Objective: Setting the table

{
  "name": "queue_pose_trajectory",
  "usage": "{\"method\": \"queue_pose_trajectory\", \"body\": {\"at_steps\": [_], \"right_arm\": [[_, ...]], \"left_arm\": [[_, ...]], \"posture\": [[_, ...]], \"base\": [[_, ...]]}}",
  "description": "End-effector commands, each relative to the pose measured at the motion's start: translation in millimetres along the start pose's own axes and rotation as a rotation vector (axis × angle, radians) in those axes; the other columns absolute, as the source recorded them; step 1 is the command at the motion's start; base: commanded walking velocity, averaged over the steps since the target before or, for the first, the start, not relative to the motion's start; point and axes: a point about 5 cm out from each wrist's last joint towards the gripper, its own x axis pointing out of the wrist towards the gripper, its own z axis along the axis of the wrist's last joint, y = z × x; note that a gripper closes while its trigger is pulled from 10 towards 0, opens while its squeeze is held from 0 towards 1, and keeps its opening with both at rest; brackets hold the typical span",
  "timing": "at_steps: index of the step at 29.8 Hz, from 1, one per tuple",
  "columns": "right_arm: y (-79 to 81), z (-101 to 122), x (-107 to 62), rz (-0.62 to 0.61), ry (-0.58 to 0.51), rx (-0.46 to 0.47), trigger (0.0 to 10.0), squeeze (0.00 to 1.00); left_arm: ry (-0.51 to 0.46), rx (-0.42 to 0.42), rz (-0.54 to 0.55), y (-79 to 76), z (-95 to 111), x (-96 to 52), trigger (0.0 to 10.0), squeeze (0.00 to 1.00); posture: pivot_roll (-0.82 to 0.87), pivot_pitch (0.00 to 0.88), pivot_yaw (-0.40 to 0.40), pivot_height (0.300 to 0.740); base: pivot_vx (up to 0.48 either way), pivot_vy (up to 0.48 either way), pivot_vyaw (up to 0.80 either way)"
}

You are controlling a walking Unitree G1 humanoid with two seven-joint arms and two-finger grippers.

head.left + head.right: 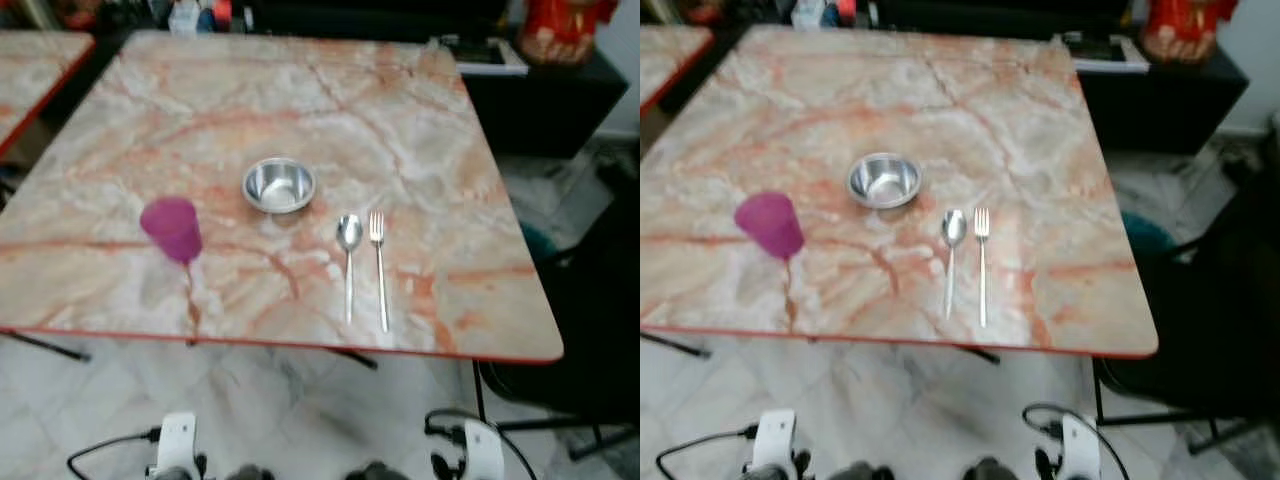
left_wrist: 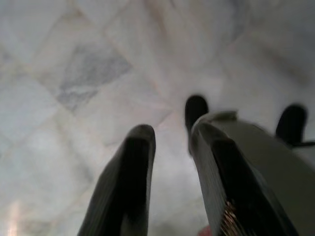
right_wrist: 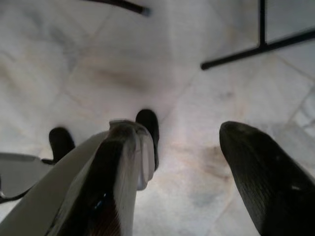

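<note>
On the marble surface [image 1: 420, 120] sit four things. Near the middle is a shiny metal bowl [image 1: 279, 185]. At about 8 o'clock from the bowl stands a purple cup [image 1: 172, 229], well apart from it. At about 4 o'clock from the bowl lie a spoon [image 1: 348, 262] and a fork [image 1: 379, 268], side by side and close but not touching, with their handles pointing at 6 o'clock, toward the robot. The fork is on the right of the spoon.

Both arms hang low, down below the near edge of the surface. The left end effector [image 2: 170, 162] points at the white tiled floor [image 2: 74, 64], and its two black fingers [image 2: 130, 172] are a little way apart with nothing between them. The right end effector [image 3: 187, 157] also points at the floor, and its fingers [image 3: 261, 172] are wide apart and hold nothing (thin black legs cross the floor ahead of it). Neither one touches anything.

A black chair [image 1: 600, 300] stands at the right side of the surface.
</note>
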Motion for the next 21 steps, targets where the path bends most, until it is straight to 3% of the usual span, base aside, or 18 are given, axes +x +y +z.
{"method": "queue_pose_trajectory", "body": {"at_steps": [1,15,21], "right_arm": [[-8.2,-11.2,-3.5,-0.024,0.033,0.006,10.0,0.00],[-9.1,-10.6,-3.5,-0.026,0.035,0.003,10.0,0.00],[-9.0,-10.8,-3.4,-0.024,0.039,0.001,10.0,0.00]], "left_arm": [[0.034,-0.014,-0.006,-3.9,-9.5,-1.1,10.0,0.00],[0.049,-0.014,-0.016,-5.1,-14.2,-1.9,10.0,0.00],[0.053,-0.011,-0.020,-5.7,-15.9,-2.2,10.0,0.00]], "posture": [[-0.06,0.210,-0.044,0.740],[-0.06,0.211,-0.048,0.740],[-0.06,0.212,-0.049,0.740]], "base": [[0.000,0.000,0.00],[0.000,0.000,0.00],[0.000,0.000,-0.67]]}}
